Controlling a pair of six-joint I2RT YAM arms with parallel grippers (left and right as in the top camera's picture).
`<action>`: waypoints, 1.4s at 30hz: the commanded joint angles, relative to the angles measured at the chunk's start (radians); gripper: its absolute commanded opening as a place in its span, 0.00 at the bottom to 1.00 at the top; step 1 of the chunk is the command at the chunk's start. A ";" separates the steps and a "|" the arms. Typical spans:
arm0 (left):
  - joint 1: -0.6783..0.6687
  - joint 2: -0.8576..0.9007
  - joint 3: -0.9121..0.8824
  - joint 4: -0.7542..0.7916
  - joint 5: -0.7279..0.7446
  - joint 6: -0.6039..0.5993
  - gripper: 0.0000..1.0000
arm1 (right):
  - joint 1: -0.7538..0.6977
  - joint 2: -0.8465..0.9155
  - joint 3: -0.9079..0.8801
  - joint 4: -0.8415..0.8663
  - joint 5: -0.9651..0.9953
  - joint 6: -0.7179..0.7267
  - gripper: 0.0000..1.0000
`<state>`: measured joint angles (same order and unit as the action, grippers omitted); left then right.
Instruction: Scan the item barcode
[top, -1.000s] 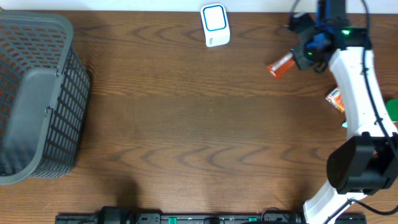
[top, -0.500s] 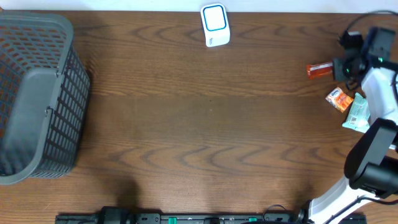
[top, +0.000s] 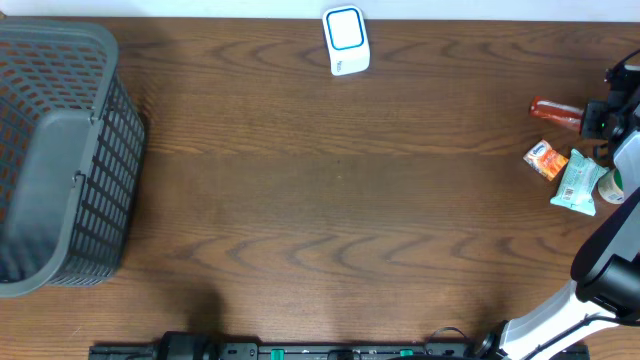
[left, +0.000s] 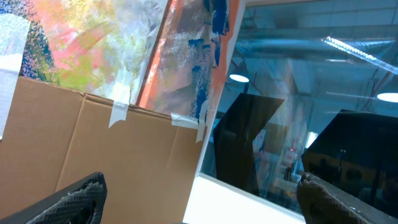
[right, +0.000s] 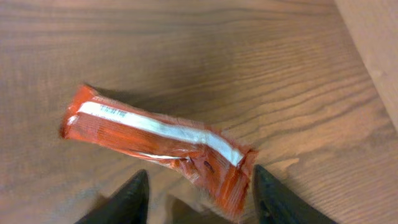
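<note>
R claw (right: 199, 172) open astride orange pkt (right: 149, 132) end, above table (right: 186, 50).

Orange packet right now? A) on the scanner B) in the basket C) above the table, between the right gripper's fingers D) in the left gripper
C: the right wrist view shows the orange packet in the air above the table between the parted fingers of the right gripper.

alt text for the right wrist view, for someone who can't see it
An orange-red snack packet with a white seam strip is in the air above a brown wooden table. Its near end sits inside the open right gripper, one dark fingertip on either side.
</note>
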<state>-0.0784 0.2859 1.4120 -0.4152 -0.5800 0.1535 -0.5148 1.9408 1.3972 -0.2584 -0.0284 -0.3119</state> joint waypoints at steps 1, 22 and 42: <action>0.004 -0.005 -0.001 0.004 -0.008 -0.005 0.98 | 0.008 0.014 0.005 0.022 -0.008 0.044 0.53; 0.004 -0.005 -0.001 0.004 -0.008 -0.005 0.98 | 0.249 -0.556 0.021 -0.146 -0.209 0.178 0.99; 0.004 -0.005 -0.001 0.003 -0.008 -0.005 0.98 | 0.268 -1.069 0.020 -0.394 -0.208 0.251 0.99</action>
<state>-0.0784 0.2859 1.4120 -0.4152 -0.5800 0.1535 -0.2520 0.9058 1.4120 -0.6094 -0.2356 -0.0738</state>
